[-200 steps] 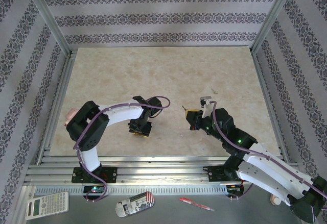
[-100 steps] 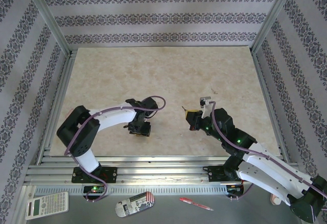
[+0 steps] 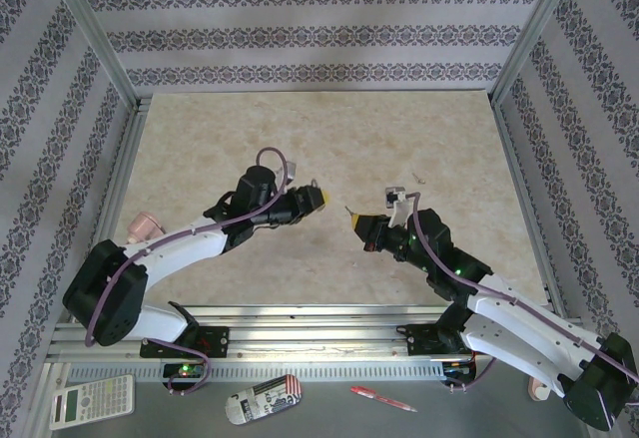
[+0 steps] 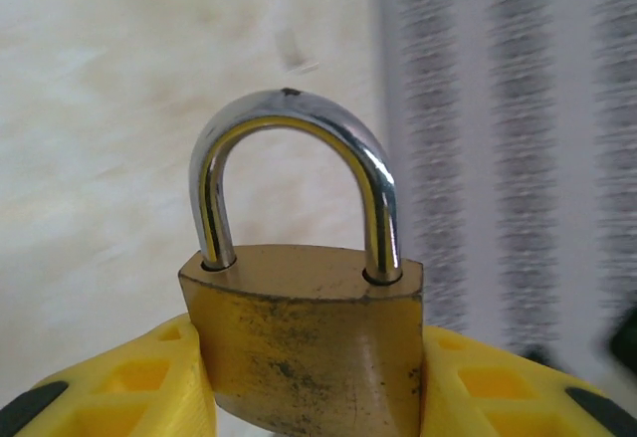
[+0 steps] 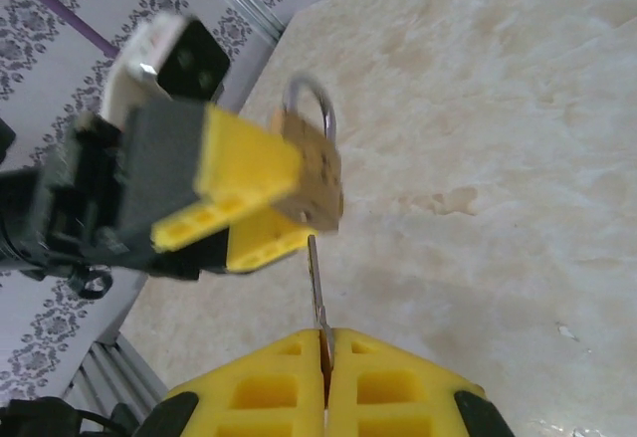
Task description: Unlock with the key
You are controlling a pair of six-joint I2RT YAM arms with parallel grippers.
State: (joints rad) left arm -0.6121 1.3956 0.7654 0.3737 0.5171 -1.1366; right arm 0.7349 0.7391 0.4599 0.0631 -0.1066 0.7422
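A brass padlock [image 4: 309,337] with a closed silver shackle [image 4: 289,118] stands upright between the yellow fingers [image 4: 129,382] of my left gripper [image 4: 309,397], which is shut on its body. In the top view the left gripper [image 3: 312,199] holds it above the table, facing right. My right gripper [image 5: 325,347] is shut on the thin silvery key [image 5: 317,283], whose blade points up at the padlock's [image 5: 320,183] underside; the tip lies just below it, and I cannot tell if they touch. In the top view the right gripper [image 3: 361,224] sits close to the left one.
The marbled tabletop [image 3: 329,139] is ringed by aluminium rails [image 3: 300,323] and patterned walls. A pink object [image 3: 145,224] lies by the left rail. Outside the front edge lie a calculator [image 3: 92,400], a patterned case [image 3: 264,398] and a red pen [image 3: 382,398].
My left arm lifted the padlock off the table and swung it up and to the right, towards the key. The right gripper edged left with the key.
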